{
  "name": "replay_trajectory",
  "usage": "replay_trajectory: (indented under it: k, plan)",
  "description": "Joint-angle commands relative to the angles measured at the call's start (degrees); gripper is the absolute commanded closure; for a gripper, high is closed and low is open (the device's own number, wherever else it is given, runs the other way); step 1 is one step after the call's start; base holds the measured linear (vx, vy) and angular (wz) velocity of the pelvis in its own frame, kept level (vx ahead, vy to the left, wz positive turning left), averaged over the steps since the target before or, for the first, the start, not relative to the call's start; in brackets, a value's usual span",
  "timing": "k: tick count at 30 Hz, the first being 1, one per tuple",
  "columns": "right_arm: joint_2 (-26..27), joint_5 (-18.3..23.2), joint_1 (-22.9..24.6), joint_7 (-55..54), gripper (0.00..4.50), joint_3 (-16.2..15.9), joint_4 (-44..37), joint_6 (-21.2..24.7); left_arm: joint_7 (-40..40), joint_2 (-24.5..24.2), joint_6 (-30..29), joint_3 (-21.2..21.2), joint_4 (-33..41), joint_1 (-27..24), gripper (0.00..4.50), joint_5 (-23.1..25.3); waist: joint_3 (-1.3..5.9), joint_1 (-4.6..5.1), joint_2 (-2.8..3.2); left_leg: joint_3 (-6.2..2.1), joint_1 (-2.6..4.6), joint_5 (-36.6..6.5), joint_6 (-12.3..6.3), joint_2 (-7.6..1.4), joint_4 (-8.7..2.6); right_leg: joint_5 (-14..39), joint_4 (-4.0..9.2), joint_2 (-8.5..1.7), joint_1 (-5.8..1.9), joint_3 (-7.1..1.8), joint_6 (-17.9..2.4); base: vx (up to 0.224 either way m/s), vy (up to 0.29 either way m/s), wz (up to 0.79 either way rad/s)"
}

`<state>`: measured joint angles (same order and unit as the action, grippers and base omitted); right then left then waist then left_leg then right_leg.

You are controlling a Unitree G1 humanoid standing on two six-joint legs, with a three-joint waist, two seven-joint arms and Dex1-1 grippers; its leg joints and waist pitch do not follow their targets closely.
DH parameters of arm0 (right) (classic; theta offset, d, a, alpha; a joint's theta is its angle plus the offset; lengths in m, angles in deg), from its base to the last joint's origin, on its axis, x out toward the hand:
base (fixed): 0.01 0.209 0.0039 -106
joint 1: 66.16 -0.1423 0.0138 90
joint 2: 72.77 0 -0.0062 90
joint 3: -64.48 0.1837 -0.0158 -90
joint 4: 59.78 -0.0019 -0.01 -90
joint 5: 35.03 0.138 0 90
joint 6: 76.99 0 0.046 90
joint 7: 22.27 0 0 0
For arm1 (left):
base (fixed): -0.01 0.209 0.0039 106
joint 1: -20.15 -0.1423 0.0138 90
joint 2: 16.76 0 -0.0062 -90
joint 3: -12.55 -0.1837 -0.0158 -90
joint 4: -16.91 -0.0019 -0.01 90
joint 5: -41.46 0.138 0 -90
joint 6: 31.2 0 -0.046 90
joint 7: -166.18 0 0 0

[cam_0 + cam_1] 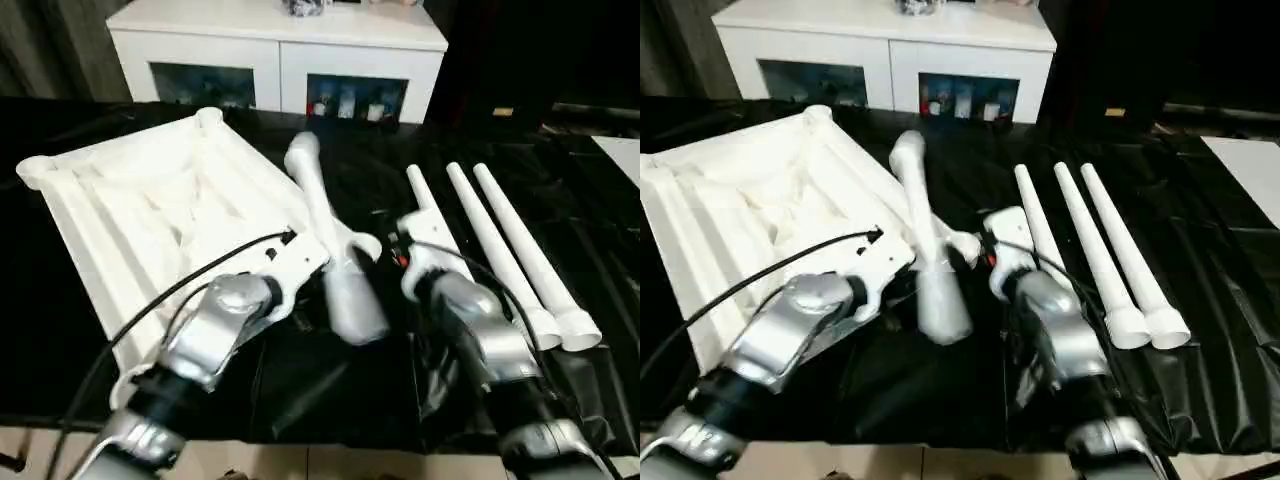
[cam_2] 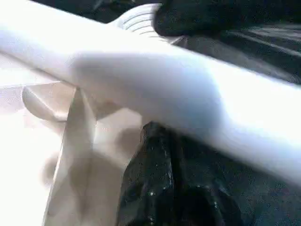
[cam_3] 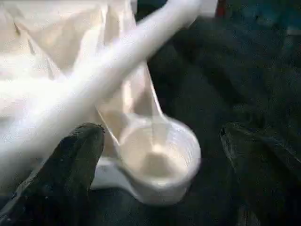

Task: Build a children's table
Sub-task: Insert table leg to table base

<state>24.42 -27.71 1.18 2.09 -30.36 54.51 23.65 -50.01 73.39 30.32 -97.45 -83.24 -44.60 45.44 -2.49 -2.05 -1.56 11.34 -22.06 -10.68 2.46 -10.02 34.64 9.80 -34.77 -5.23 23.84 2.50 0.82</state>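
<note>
Bench: draped in glossy black sheeting, its near edge running along the bottom of the head views. White glass-door cabinet stands behind it.

Tabletop: white, ribbed underside up, on the bench's left half; round corner socket at its near right corner.

Leg: white, lying tilted across that corner, wide end toward the robot.

Three spare legs: side by side on the right half, open black sheeting beyond them.

Left gripper: fingers together, beneath the leg.

Right gripper: fingers wide apart, either side of the socket, holding nothing.
</note>
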Motion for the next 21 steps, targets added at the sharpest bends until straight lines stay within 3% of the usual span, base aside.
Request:
replay_trajectory:
  k: [1,7,15,20,21]
  plan:
    - [-0.56,0.64,0.69,0.21,0.13,0.46,-1.96,0.88,-1.57,-0.77,-1.10,-1.85,-0.21,-1.17,4.50,0.33,3.42,-0.18,0.23,-1.35,0.92,-13.21,-0.90,-2.84,-4.72,9.83,3.91,-2.52,-2.57,-2.04,-12.57,0.000,0.000,0.00]
    - [-0.91,0.29,1.60,-0.16,0.13,1.03,-3.32,1.59,-3.21,-2.24,-0.43,-3.01,0.61,-1.85,4.50,1.02,3.11,-0.03,0.60,-1.50,1.31,-17.91,0.65,-2.86,-5.09,15.62,4.57,-2.50,-2.17,-2.09,-11.03,0.000,0.000,0.00]
    - [-3.69,-1.47,0.19,-0.44,0.13,1.36,-4.46,1.89,-8.26,-7.30,6.19,-6.71,2.15,-2.47,4.50,3.58,3.21,-0.07,0.76,-1.59,1.23,-17.38,1.19,-2.85,-5.16,13.55,4.30,-2.40,-2.30,-2.08,-10.94,0.000,0.000,0.00]
    - [-4.77,0.45,-0.64,-0.15,0.05,3.09,-6.76,5.62,-12.31,-11.46,10.78,-7.93,4.60,-4.05,4.50,3.74,3.10,-0.05,0.96,-1.56,1.42,-18.34,1.47,-2.90,-5.29,14.01,4.27,-2.34,-2.15,-2.17,-11.12,0.000,0.000,0.00]
    - [-5.25,0.80,-1.06,0.06,0.05,3.42,-7.45,6.45,-13.01,-12.47,11.31,-8.03,4.91,-4.18,4.50,3.90,3.08,-0.10,0.69,-1.45,1.58,-18.49,1.64,-2.94,-5.25,14.08,4.31,-2.26,-2.01,-2.17,-11.07,0.000,0.000,0.00]
